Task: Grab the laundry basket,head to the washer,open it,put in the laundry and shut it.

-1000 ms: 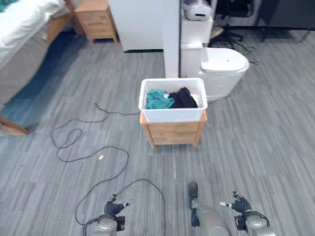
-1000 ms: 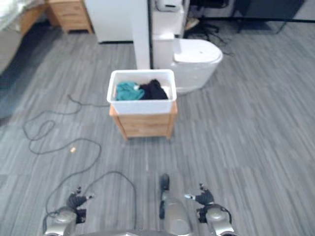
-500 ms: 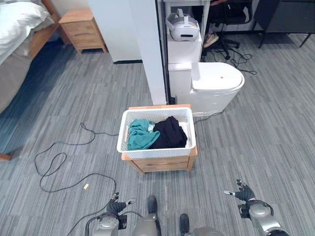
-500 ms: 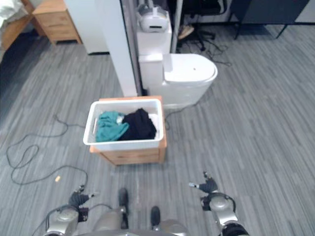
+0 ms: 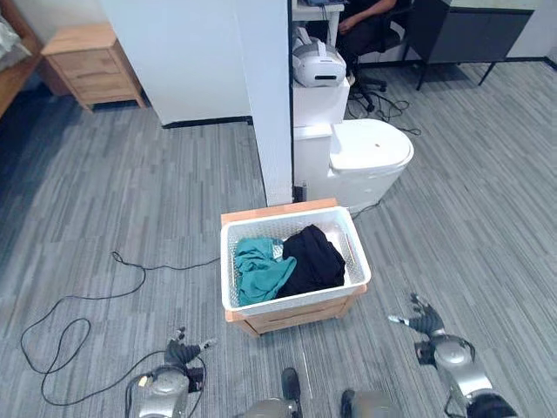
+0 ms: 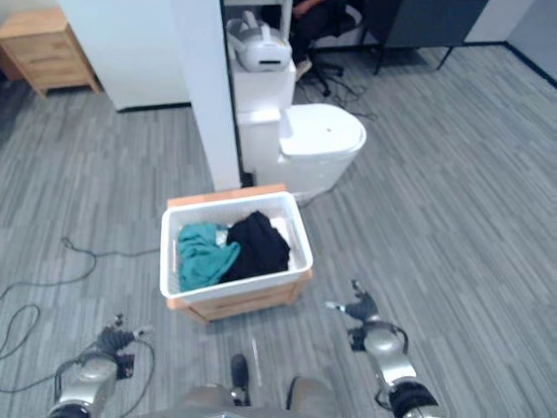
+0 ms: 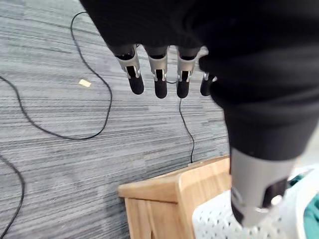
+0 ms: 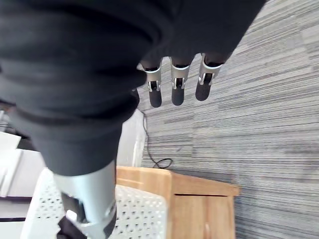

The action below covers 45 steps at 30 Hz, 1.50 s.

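Note:
A white perforated laundry basket (image 5: 296, 300) rests on a low wooden cabinet (image 5: 287, 318) in front of me. It holds a teal garment (image 5: 261, 268) and a black garment (image 5: 313, 259). My left hand (image 5: 181, 355) hangs low to the basket's left, fingers straight and holding nothing. On the basket's other side my right hand (image 5: 421, 319) is also open and empty. Both hands are apart from the basket. In the left wrist view the cabinet corner (image 7: 174, 199) and basket rim (image 7: 219, 219) show past the fingers (image 7: 159, 79). The right wrist view has the basket (image 8: 139, 214) too.
A white round-lidded appliance (image 5: 361, 161) stands behind the basket beside a white pillar (image 5: 265, 96). A wooden nightstand (image 5: 87, 61) is at the far left. A black cable (image 5: 78, 305) loops on the grey floor to the left. A person sits on a chair (image 5: 365, 26) at the back.
The camera has moved forward and turned, so the basket now sits closer and lower in view. Both hands stay low and open on either side.

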### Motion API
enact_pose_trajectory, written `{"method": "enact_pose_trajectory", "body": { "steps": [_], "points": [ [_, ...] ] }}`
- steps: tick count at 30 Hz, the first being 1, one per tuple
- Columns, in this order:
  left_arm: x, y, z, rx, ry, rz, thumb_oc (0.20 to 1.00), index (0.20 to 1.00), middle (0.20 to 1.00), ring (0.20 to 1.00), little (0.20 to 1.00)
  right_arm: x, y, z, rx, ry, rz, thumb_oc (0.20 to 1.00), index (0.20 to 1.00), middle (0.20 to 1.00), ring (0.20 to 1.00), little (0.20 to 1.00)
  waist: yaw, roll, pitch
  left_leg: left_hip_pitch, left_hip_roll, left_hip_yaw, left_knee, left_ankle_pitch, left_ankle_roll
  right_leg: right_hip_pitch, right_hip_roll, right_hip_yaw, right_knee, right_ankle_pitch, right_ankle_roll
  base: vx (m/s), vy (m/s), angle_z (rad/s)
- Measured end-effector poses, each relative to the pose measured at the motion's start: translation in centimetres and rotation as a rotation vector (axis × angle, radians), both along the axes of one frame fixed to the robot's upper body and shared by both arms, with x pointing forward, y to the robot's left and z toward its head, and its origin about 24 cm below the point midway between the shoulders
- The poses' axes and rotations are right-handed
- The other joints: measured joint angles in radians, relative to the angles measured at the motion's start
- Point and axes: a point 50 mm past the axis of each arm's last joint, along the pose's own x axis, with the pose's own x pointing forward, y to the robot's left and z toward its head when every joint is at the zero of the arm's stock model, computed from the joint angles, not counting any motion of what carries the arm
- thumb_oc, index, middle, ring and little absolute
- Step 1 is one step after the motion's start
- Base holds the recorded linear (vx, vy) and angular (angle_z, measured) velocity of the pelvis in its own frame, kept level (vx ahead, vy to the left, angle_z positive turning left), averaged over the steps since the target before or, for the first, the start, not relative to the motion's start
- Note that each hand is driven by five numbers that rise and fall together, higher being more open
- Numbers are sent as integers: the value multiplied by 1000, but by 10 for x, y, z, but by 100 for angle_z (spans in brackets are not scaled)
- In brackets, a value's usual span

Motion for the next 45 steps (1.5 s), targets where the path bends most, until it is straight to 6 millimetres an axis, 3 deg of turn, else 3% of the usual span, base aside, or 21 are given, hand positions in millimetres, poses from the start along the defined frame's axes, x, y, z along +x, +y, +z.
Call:
{"method": "enact_pose_trajectory", "body": {
  "steps": [1, 2, 5, 9, 11, 14, 15, 21, 25, 28, 29, 30, 31, 36, 38, 41, 43, 45],
  "points": [
    [4, 0, 2, 3, -11, 4, 1000, 1000, 1000, 1000, 1000, 4, 1, 3, -7, -7, 9, 1000, 1000, 1000, 1000, 1000, 6, 3, 3, 0, 1, 4, -2, -13, -6, -47, -10, -33, 3, 4, 5, 205, -100, 17],
    [2, 0, 2, 4, -18, 8, 1000, 1000, 1000, 1000, 1000, 5, -2, 3, -12, -10, 1, 1000, 1000, 1000, 1000, 1000, -3, -4, 4, 5, -5, -8, 3, -22, 0, -52, -19, -75, -119, 30, 14, 177, -90, 23],
    [0, -3, 6, 2, -49, -8, 1000, 1000, 1000, 1000, 1000, 9, -2, 7, -17, -23, 3, 1000, 1000, 1000, 1000, 1000, 0, 0, -3, 15, 4, -24, 2, -31, -16, -22, 9, -51, -183, 109, 8, 142, -82, 18],
    [7, -4, 8, 8, -59, -10, 1000, 1000, 1000, 1000, 1000, 29, 2, 22, -53, -74, 48, 1000, 1000, 1000, 1000, 1000, 16, 20, -9, 18, 38, -29, -9, -15, -32, 50, 48, -80, -330, 202, -27, 47, -53, 3],
    [24, -8, 16, 20, -97, -41, 1000, 1000, 1000, 1000, 1000, 48, 8, 37, -68, -130, 75, 1000, 1000, 1000, 1000, 1000, 21, 27, -10, 11, 51, -31, -9, -13, -32, 89, 68, -93, -421, 257, -55, -51, -39, 1],
    [45, -16, 26, 32, -146, -76, 1000, 1000, 1000, 1000, 1000, 64, 18, 50, -75, -174, 107, 1000, 1000, 1000, 1000, 1000, 22, 35, -12, -8, 57, -33, -9, -8, -39, 97, 79, -96, -469, 275, -67, -94, -42, 4],
    [65, -21, 34, 46, -178, -90, 1000, 1000, 1000, 1000, 1000, 77, 24, 57, -95, -187, 122, 1000, 1000, 1000, 1000, 1000, 22, 41, -10, -33, 63, -34, -9, -6, -42, 79, 85, -98, -484, 283, -70, -79, -26, 7],
    [112, -31, 60, 116, -246, -130, 1000, 1000, 1000, 1000, 1000, 101, 45, 66, -105, -188, 147, 1000, 1000, 1000, 1000, 1000, 23, 57, 0, -100, 72, -43, -8, 5, -55, 16, 95, -106, -484, 285, -72, -92, -24, 4],
    [142, -34, 84, 190, -296, -123, 1000, 1000, 1000, 1000, 1000, 125, 56, 87, -109, -216, 125, 1000, 1000, 1000, 1000, 1000, 32, 61, 67, -164, 76, -58, -8, 22, -64, -43, 99, -119, -483, 296, -76, -44, -29, 10],
    [146, -36, 82, 236, -259, -123, 1000, 1000, 1000, 1000, 1000, 136, 66, 98, -96, -229, 119, 1000, 1000, 1000, 1000, 1000, 48, 56, 114, -187, 80, -60, -8, 25, -68, -66, 103, -119, -483, 300, -78, -14, -24, 0],
    [142, -32, 79, 240, -238, -107, 1000, 1000, 1000, 1000, 1000, 138, 70, 100, -73, -242, 120, 630, 630, 630, 630, 630, 46, 54, 119, -191, 80, -59, -8, 25, -68, -69, 103, -119, -483, 301, -79, -16, -31, 1],
    [137, -31, 73, 239, -217, -106, 796, 796, 796, 796, 796, 137, 71, 100, -66, -242, 124, 200, 200, 200, 200, 200, 47, 51, 122, -191, 80, -58, -8, 25, -68, -68, 103, -119, -483, 301, -79, 0, 0, 0],
    [132, -31, 68, 235, -206, -106, 200, 200, 200, 200, 200, 136, 73, 99, -53, -251, 127, 200, 200, 200, 200, 200, 46, 49, 123, -191, 80, -58, -8, 25, -68, -68, 103, -117, -483, 301, -79, 0, 0, 0],
    [123, -35, 62, 208, -222, -121, 200, 200, 200, 200, 200, 129, 78, 95, 13, -267, 130, 200, 200, 200, 200, 200, 46, 43, 127, -170, 78, -57, -8, 25, -68, -44, 101, -110, -483, 300, -79, -1, -13, 5],
    [107, -41, 53, 152, -236, -120, 200, 200, 200, 200, 200, 109, 73, 75, 68, -245, 82, 200, 200, 200, 200, 200, 44, 31, 133, -152, 70, -57, -8, 25, -68, -25, 94, -91, -483, 300, -79, 32, -95, 5],
    [86, -50, 52, 92, -294, -102, 200, 200, 200, 200, 200, 75, 62, 65, 132, -271, 64, 200, 200, 200, 200, 200, 46, 20, 137, -104, 68, -55, -9, 25, -68, 26, 91, -90, -484, 300, -79, 49, -96, 6],
    [74, -57, 44, 72, -263, -126, 200, 200, 200, 200, 200, 59, 51, 58, 133, -262, 38, 200, 200, 200, 200, 200, 32, 10, 135, -67, 66, -58, -10, 24, -70, 65, 87, -84, -484, 281, -59, 44, -95, 2],
    [66, -62, 46, 52, -282, -147, 200, 200, 200, 200, 200, 49, 44, 61, 138, -290, 35, 200, 200, 200, 200, 200, 19, 7, 135, -60, 67, -63, -11, 21, -72, 74, 90, -81, -484, 274, -62, 37, -95, 9]
  ]
}}
